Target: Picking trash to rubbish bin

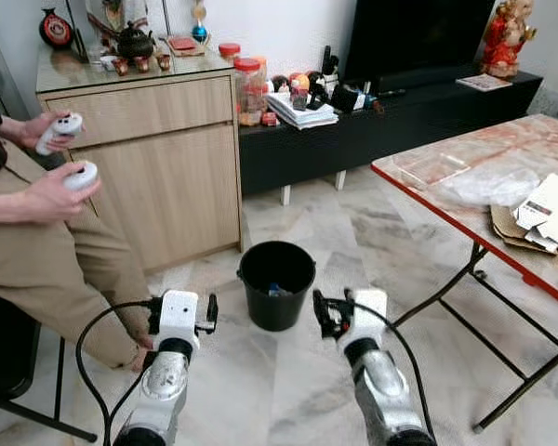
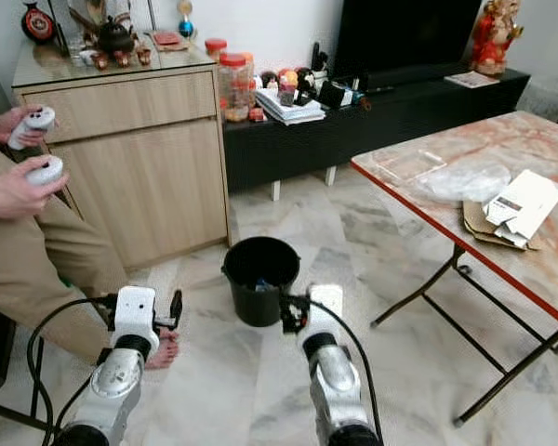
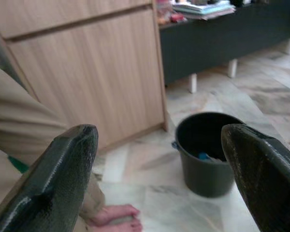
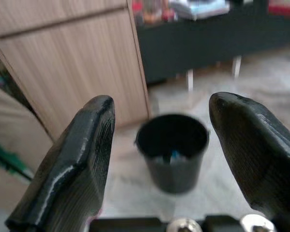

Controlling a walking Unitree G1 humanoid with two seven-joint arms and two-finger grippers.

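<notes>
Both fingers (image 3: 63, 179) spread, black bin (image 1: 277, 283) on open floor, table (image 1: 428, 200) edge right

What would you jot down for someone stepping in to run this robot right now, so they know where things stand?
Left gripper: open, empty, held low in front of the robot.
Right gripper: open, empty, beside the black bin.
The bin stands on the floor straight ahead, with some small bits already inside.
Trash left: flattened cardboard and white paper and a clear plastic bag, both on the red-edged table to the robot's right.
A seated person at the robot's left holds two controllers.
Next, probably: turn to the table and pick up the cardboard.
</notes>
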